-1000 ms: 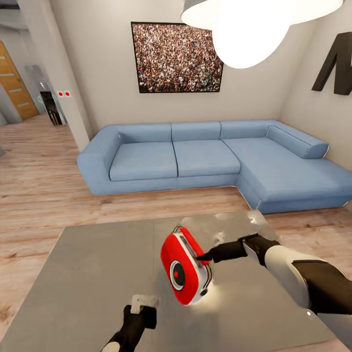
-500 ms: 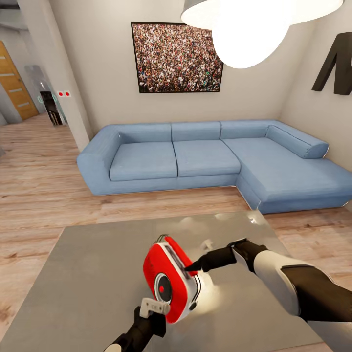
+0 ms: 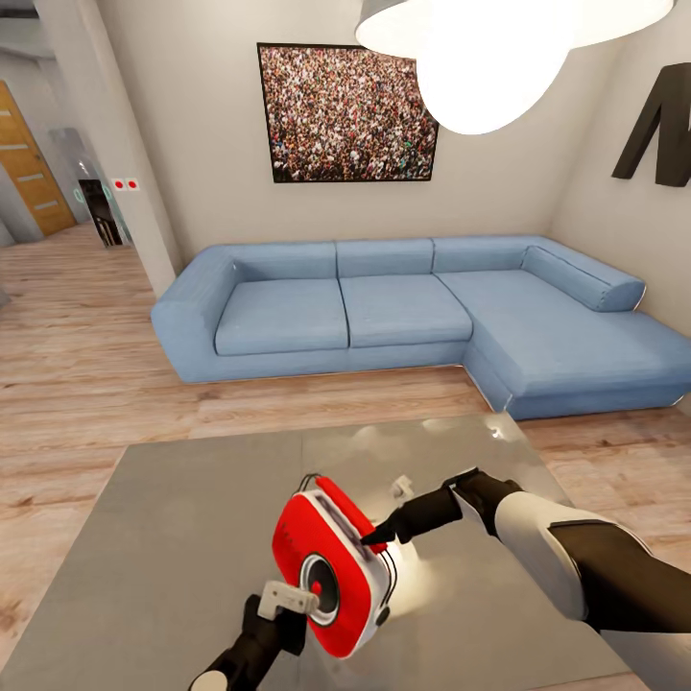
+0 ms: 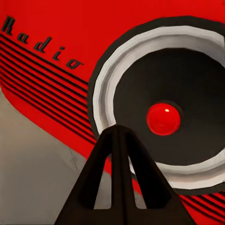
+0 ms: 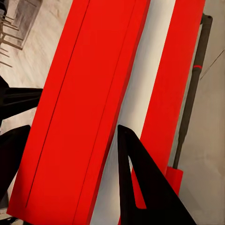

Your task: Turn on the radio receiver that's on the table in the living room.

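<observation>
Fingers of the right gripper are clamped across the radio's handle, 1 on each side, holding it tilted above the table. Left gripper fingers are pressed together at the speaker ring, gripping nothing.
</observation>
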